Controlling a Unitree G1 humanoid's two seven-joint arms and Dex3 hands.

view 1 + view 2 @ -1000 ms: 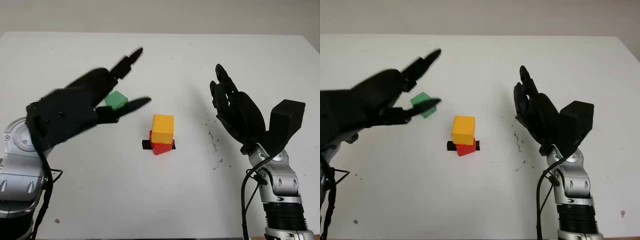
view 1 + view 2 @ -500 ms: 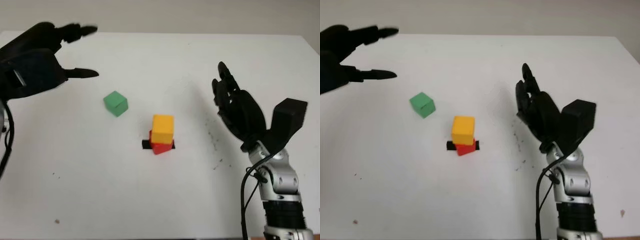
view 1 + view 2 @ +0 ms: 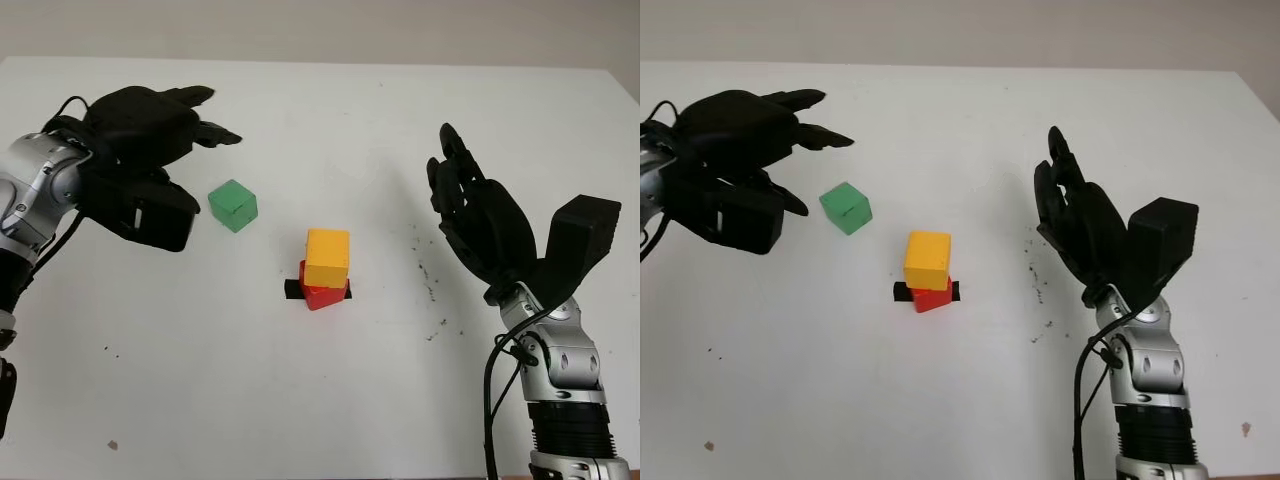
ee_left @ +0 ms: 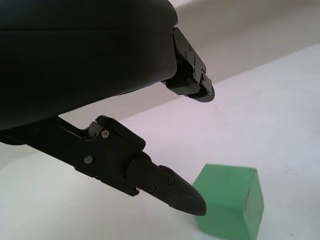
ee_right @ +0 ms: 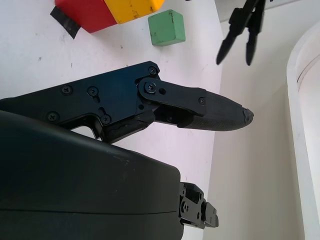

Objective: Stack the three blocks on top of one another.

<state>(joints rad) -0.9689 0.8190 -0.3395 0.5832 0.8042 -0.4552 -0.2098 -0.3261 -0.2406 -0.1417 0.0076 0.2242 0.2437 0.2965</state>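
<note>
The left hand (image 3: 150,135) hovered open beside the green block (image 3: 233,205); the right hand (image 3: 480,225) waited open near the yellow (image 3: 327,257)-on-red (image 3: 322,294) stack.

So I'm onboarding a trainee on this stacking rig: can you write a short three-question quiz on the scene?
1. True or false: the yellow block sits on the red block.
2. Which hand is nearer the green block? A) left hand B) right hand
3. Fill in: the green block lies on the ____, held by no hand.

Key: 1 true; 2 A; 3 table.
</note>
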